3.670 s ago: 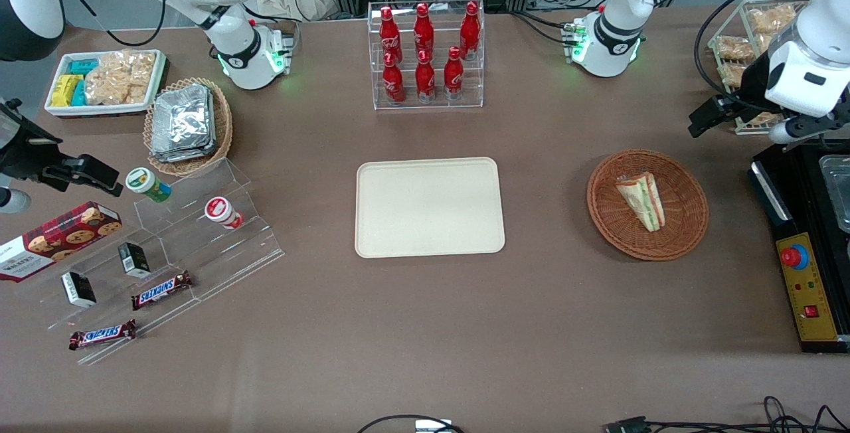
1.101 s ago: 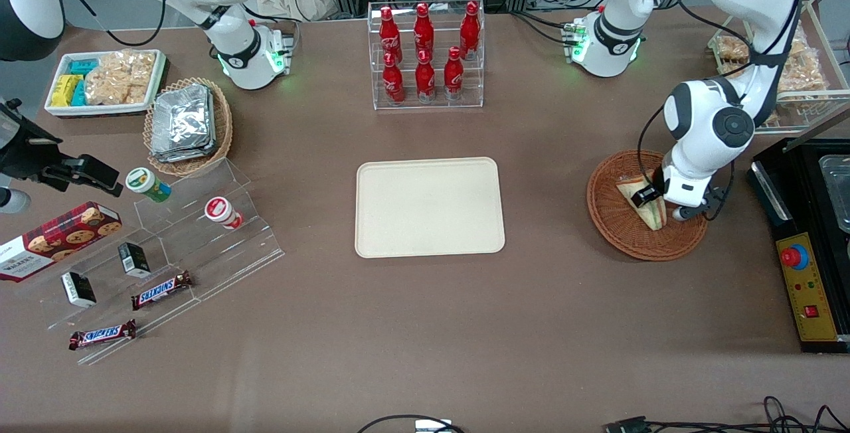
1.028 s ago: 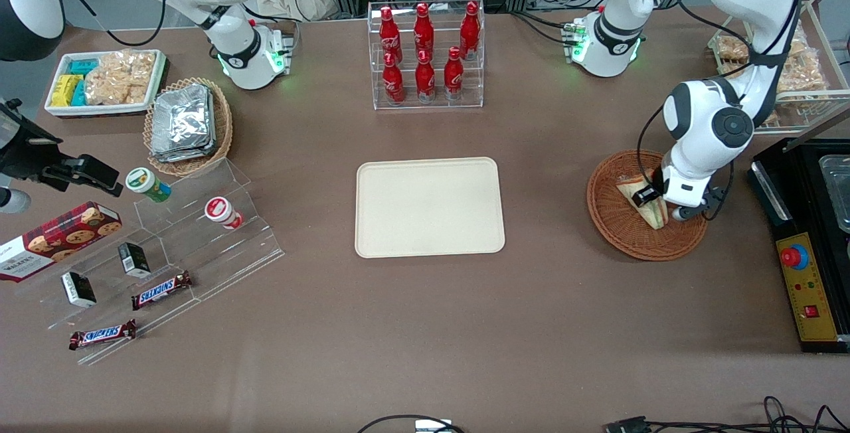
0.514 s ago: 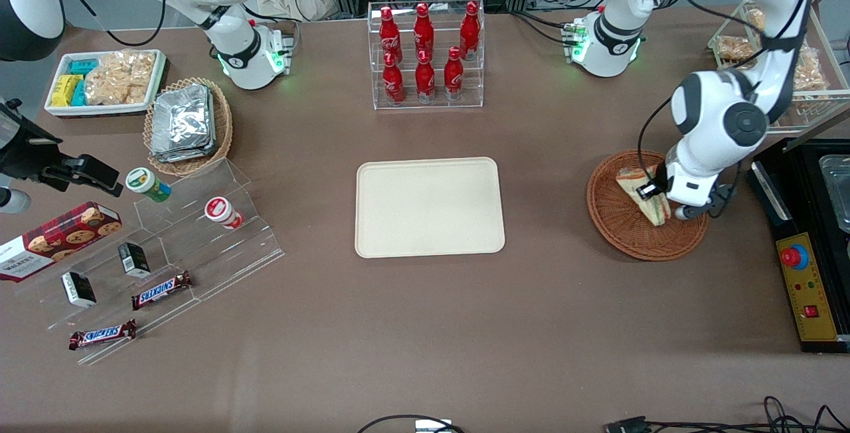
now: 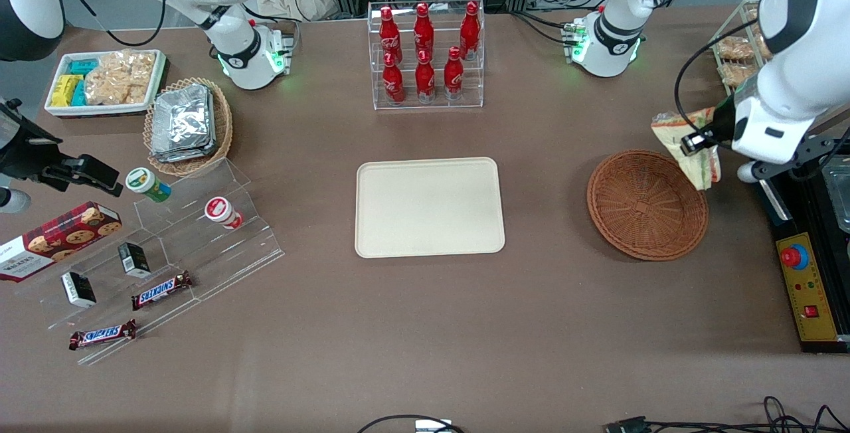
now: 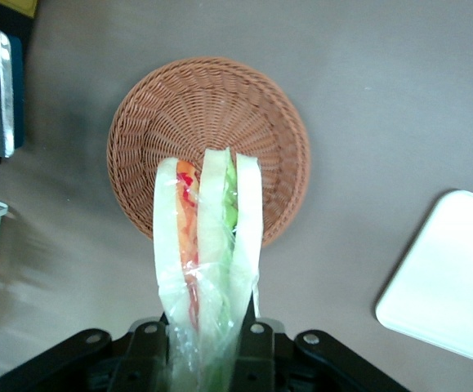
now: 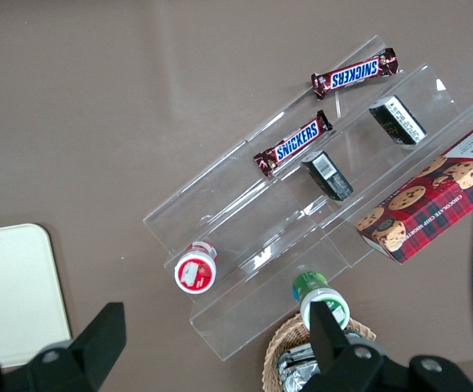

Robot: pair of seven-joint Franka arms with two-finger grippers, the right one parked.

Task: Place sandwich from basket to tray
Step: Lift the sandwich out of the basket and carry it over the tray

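fingers clamped on the sandwich (image 5: pixel 688 143), held up in the air.

my gripper (image 5: pixel 697 143) hangs above the surface at the working arm's end, its fingers (image 6: pixel 252 347) pinching the wrapped end of the sandwich (image 6: pixel 207 261) so the wedge sticks out clear of everything. below the fingers i see the basket (image 5: pixel 647 204) with nothing in it. well away from the fingers, toward the parked arm's end, the tray (image 5: pixel 429 207) lies flat and bare.
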